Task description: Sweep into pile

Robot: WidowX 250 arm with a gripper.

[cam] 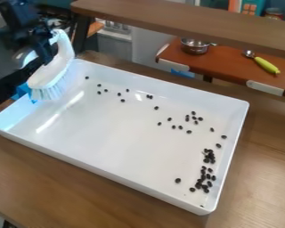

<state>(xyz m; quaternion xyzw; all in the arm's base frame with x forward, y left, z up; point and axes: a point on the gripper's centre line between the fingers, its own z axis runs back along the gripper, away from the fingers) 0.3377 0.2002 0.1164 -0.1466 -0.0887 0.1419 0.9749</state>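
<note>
1. 1 gripper, black, is at the upper left of the view, closed around the handle of 1 brush.
2. 1 brush: smooth white body, curved handle, pale bristles pointing down in a dense fringe. It is at the tray's left end, well apart from the thick clusters of beans.
3. 1 tray: white, glossy, rectangular, with rounded corners and 4 raised walls; it rests on 1 tabletop of brown, grained wood.
4. Roughly 45 to 50 beans, small, dark and rounded, lie in the tray. 7 are spread out nearest the brush; 2 lie close together by the far wall; about 6 gather loosely farther right. 2 dense clusters sit along the right side, too crowded to count exactly.
5. Behind the tray, 1 reddish-brown board holds 1 round, shiny metal pot and 1 metal scoop with a yellow-green handle.
6. 1 wooden shelf spans the top.
</note>
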